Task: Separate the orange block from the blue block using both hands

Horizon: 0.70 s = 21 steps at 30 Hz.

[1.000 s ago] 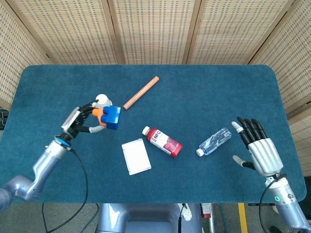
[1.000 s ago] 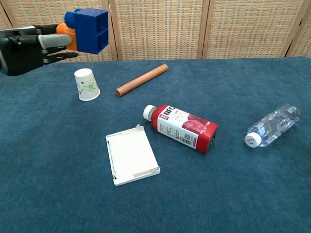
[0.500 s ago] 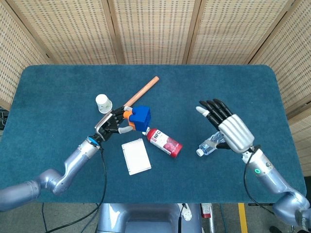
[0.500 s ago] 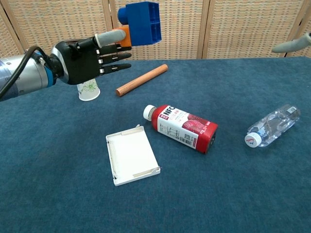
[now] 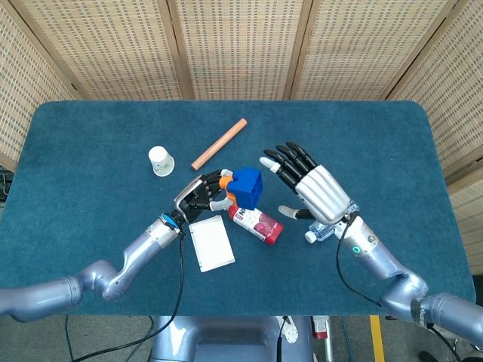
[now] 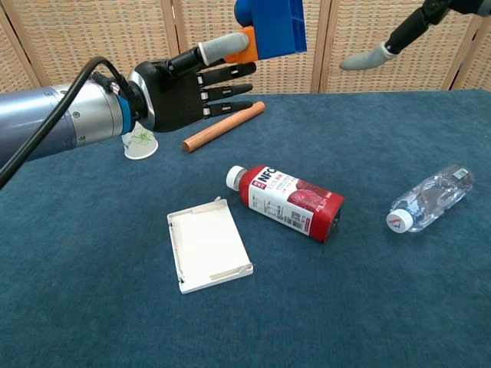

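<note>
My left hand (image 5: 202,195) (image 6: 192,80) holds the joined blocks up above the table's middle. It pinches the orange block (image 5: 226,183) (image 6: 245,44), and the blue block (image 5: 246,186) (image 6: 270,23) sticks out to the right of it. My right hand (image 5: 311,187) is open, fingers spread, palm toward the blue block and a short gap to its right. In the chest view only the right hand's thumb shows at the top right.
On the blue table (image 5: 90,151) lie a red juice bottle (image 5: 256,221) (image 6: 290,202), a white flat box (image 5: 210,242) (image 6: 208,250), a clear water bottle (image 6: 430,198), a wooden rod (image 5: 219,143) (image 6: 223,126) and a paper cup (image 5: 160,161) (image 6: 138,142).
My left hand has carried the blocks right toward the table's middle. My right hand has swung in from the right edge and risen close to the blue block.
</note>
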Tool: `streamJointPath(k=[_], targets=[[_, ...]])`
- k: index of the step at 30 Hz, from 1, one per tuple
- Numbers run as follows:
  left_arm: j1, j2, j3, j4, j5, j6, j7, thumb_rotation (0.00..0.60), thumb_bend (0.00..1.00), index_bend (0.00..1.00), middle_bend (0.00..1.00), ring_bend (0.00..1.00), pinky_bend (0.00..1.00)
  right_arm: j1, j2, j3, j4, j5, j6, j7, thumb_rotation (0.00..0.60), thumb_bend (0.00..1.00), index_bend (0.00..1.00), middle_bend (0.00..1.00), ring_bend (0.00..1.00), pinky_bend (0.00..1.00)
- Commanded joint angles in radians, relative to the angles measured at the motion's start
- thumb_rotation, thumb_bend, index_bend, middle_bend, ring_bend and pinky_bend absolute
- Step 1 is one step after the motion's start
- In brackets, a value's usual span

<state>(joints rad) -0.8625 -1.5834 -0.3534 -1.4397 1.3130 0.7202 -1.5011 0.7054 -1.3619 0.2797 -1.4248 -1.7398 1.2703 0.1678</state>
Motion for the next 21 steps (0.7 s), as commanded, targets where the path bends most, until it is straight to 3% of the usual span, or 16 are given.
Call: streamJointPath(k=[1,6,15,21], targets=[[-0.001,-0.001,-0.006,-0.008,-0.005,-0.007,-0.001,0.6,0.27,0.55,0.54,0.0,0.0,0.017,-0.028,0.004,0.001,0.013,0.006,-0.026,0.6,0.0,0.12,0.16,0.0,0.0],[0.001,-0.004,-0.01,-0.014,-0.006,-0.008,-0.002,0.6,0.27,0.56,0.54,0.0,0.0,0.031,-0.061,0.011,0.007,0.034,0.017,-0.037,0.6,0.0,0.25,0.24,0.0,0.0],[0.003,-0.012,-0.01,-0.012,0.003,-0.017,-0.008,0.6,0.27,0.56,0.54,0.0,0.0,0.045,-0.088,0.004,0.017,0.053,0.041,-0.029,0.6,0.0,0.33,0.31,0.0,0.0],[0.004,-0.02,-0.011,-0.012,0.007,-0.019,-0.013,0.6,0.27,0.56,0.54,0.0,0.0,0.054,-0.099,-0.001,0.013,0.059,0.049,-0.03,0.6,0.07,0.37,0.36,0.01,0.0]])
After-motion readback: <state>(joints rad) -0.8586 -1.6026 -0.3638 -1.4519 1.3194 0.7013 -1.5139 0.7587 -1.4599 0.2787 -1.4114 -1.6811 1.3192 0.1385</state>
